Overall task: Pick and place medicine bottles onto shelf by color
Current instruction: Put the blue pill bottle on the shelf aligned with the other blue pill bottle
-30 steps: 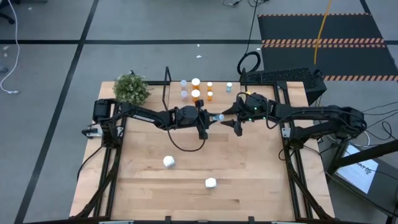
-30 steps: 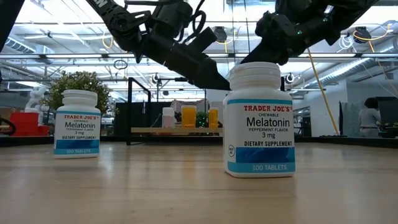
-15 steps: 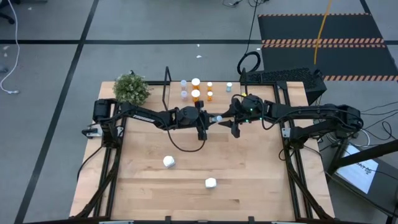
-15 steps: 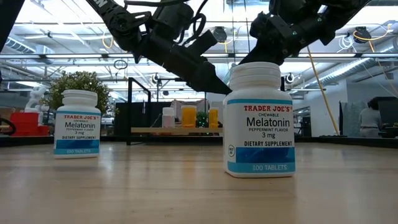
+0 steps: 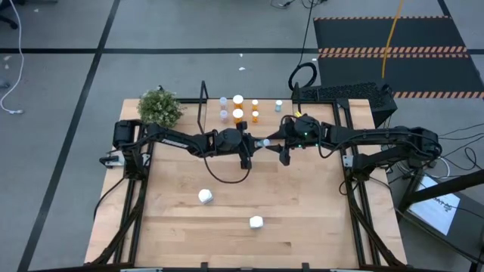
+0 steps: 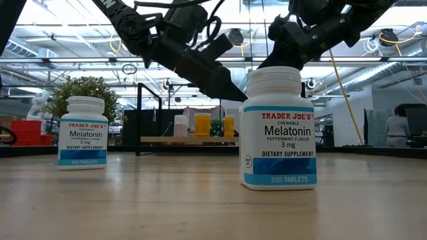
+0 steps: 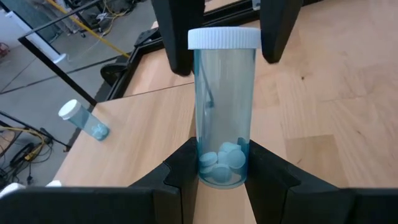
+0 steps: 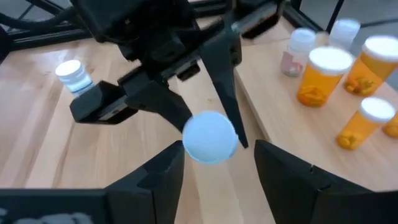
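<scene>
A pale blue clear bottle (image 7: 222, 106) with a white cap and a few blue pills is held by my left gripper (image 5: 257, 143) above the middle of the table. It lies level, cap (image 8: 209, 137) toward the table's right. My right gripper (image 5: 277, 145) is open. Its fingers (image 7: 278, 31) stand on either side of the cap with gaps showing in the right wrist view. The shelf (image 5: 266, 111) at the far edge carries several orange (image 5: 238, 115) and pale bottles (image 5: 224, 100). Two white melatonin bottles (image 5: 205, 196) (image 5: 256, 222) stand upright on the near tabletop. My left gripper pinches the pale blue bottle by its bottom end (image 7: 222, 177) between its two fingers (image 7: 180, 171). The fingers come level from the table's left and lie along the bottle. The bottle is lifted clear of the table and sticks out past the fingertips toward the right.
A green plant (image 5: 159, 107) stands at the far left corner beside the shelf's black frame upright (image 5: 203, 97). One pale bottle (image 5: 278, 106) stands apart on the shelf's right part. The near white bottle (image 6: 279, 127) fills much of the low view. Bare wood lies on the near half.
My right gripper has moved a short way toward the table's left, up to the held bottle, so that its fingers now flank the cap. The left gripper and the bottle have kept still.
</scene>
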Controlling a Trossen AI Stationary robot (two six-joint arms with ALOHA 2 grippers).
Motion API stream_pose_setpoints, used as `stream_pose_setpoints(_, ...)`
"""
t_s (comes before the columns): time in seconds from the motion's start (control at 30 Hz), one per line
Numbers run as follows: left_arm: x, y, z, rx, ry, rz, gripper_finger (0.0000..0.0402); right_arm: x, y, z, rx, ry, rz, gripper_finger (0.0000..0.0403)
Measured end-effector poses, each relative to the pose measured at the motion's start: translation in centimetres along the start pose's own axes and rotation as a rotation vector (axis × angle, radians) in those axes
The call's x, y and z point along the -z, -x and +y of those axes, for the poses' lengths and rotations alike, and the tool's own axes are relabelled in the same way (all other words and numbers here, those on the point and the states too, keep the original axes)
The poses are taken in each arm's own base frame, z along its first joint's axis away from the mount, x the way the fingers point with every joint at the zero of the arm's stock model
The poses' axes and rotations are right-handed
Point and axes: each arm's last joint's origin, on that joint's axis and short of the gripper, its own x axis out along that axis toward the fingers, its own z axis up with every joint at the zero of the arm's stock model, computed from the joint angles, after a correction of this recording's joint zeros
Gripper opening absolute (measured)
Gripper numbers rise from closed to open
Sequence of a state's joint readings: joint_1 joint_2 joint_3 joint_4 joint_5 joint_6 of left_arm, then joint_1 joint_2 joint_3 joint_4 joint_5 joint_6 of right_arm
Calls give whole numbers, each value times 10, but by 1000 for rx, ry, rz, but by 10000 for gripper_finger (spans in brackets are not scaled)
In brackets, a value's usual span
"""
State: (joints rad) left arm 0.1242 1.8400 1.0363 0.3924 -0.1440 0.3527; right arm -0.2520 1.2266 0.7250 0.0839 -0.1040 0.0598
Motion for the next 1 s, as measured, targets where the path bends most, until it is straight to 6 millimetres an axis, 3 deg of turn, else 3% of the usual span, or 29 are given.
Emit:
stream_pose_setpoints(0.2,1,0,2,1,19,6,113,-1,-1,6,3,69,-17,183)
stream_pose_setpoints(0.67,1,0,2,1,34,8,113,-3,-1,8,43,92,-35,122)
stream_pose_setpoints(1.0,1,0,2,0,53,6,114,-3,-1,8,43,100,-35,119)
